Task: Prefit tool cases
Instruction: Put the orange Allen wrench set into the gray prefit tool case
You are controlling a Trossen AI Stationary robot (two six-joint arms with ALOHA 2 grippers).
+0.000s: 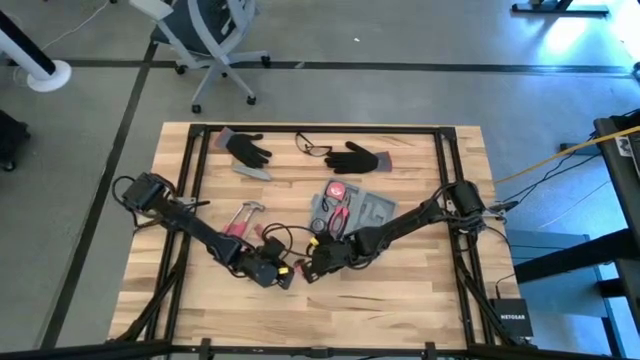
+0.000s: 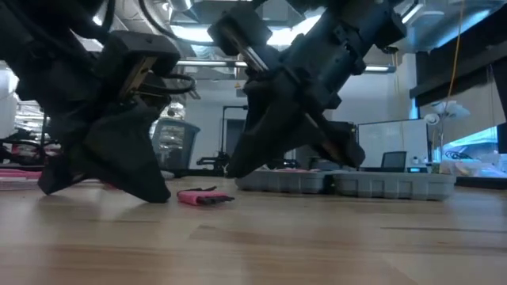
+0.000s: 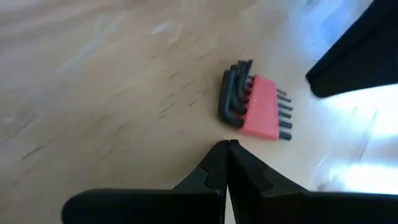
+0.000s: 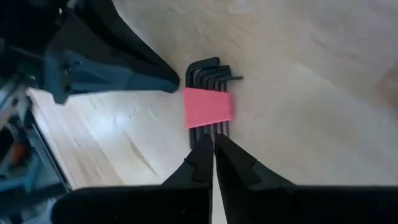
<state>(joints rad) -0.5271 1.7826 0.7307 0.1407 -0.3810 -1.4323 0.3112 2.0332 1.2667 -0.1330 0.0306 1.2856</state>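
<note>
A red-holdered hex key set (image 4: 208, 102) lies flat on the wooden table near its front edge, between my two grippers. My left gripper (image 3: 227, 146) is shut, with its tips just short of the set on the set's left. My right gripper (image 4: 213, 142) is shut too, its tips at the keys' long free ends. The grey tool case (image 1: 350, 205) lies open behind them at mid-table, with red-handled tools in its slots. My left gripper's shut fingertips (image 4: 174, 84) stand beside the keys' bent ends (image 4: 199, 67); whether they touch cannot be told. My right gripper slants down at the keys' long free ends (image 4: 208, 132); its own shut fingers (image 4: 200, 155) cover the spot, so I cannot tell whether it touches them.
A hammer (image 1: 243, 215) lies left of the case. Two black gloves (image 1: 246, 150) (image 1: 355, 158) and safety glasses (image 1: 312, 147) lie at the table's far side. Bare wood stretches to the right of the grippers.
</note>
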